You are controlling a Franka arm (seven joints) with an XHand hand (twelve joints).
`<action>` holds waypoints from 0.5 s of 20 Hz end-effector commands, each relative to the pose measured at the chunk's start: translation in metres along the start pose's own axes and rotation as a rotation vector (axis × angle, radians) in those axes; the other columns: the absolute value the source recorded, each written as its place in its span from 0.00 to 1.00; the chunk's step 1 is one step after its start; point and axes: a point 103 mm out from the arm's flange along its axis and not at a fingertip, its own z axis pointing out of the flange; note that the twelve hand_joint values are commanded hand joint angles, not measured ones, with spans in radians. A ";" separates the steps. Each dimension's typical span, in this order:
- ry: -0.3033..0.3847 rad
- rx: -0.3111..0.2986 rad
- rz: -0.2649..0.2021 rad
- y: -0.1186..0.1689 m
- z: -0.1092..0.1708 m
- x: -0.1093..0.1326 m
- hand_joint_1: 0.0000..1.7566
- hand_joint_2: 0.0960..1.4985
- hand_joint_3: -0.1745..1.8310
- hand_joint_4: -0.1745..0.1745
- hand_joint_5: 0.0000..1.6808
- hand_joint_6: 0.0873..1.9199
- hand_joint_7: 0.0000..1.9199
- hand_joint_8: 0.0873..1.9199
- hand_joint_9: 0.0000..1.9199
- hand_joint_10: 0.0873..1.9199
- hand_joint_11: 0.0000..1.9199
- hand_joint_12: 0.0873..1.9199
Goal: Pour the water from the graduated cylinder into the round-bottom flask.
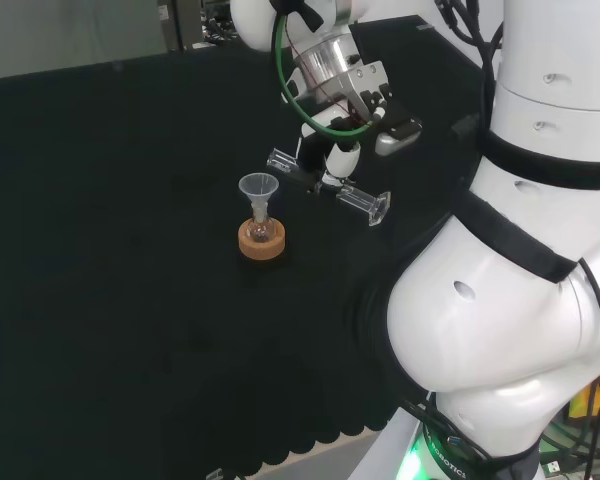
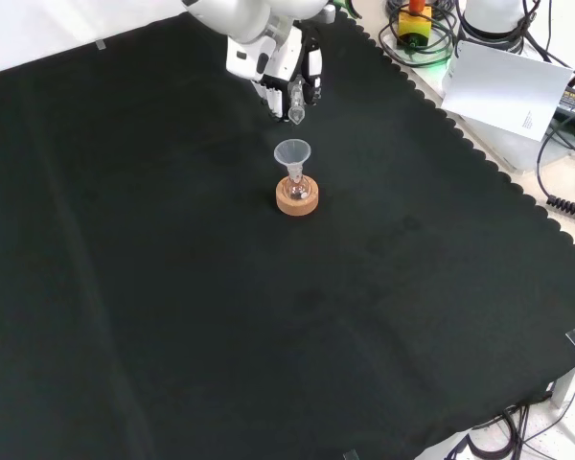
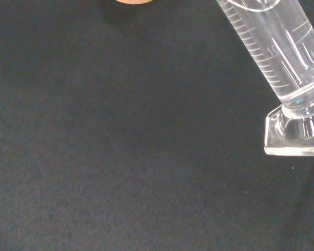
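A small round-bottom flask [image 1: 262, 232] sits in a cork ring [image 1: 262, 243] with a clear funnel [image 1: 259, 188] in its neck. In the front view the flask [image 2: 296, 187], cork ring [image 2: 297, 199] and funnel [image 2: 292, 153] stand mid-cloth. The hand [image 1: 332, 162] is shut on the clear graduated cylinder [image 1: 330, 186], which lies tilted almost level in the air, its mouth toward the funnel and its base to the right in the head view. The hand [image 2: 286, 75] and cylinder [image 2: 296, 103] hang just beyond the funnel. Close up, the cylinder [image 3: 282, 68] shows its scale and hexagonal foot.
The arm's big white links [image 1: 510, 250] take up the right of the head view. Beyond the cloth's scalloped edge in the front view lie cables, a white sheet [image 2: 510, 88] and other equipment.
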 end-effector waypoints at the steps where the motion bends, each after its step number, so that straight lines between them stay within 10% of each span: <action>1: -0.037 0.095 0.036 0.007 -0.005 0.001 0.71 0.75 0.09 0.00 0.54 0.55 0.49 0.55 0.71 0.04 0.58 0.41; 10: -0.078 0.179 0.076 0.013 -0.009 0.001 0.71 0.75 0.09 0.00 0.54 0.55 0.49 0.55 0.71 0.03 0.58 0.41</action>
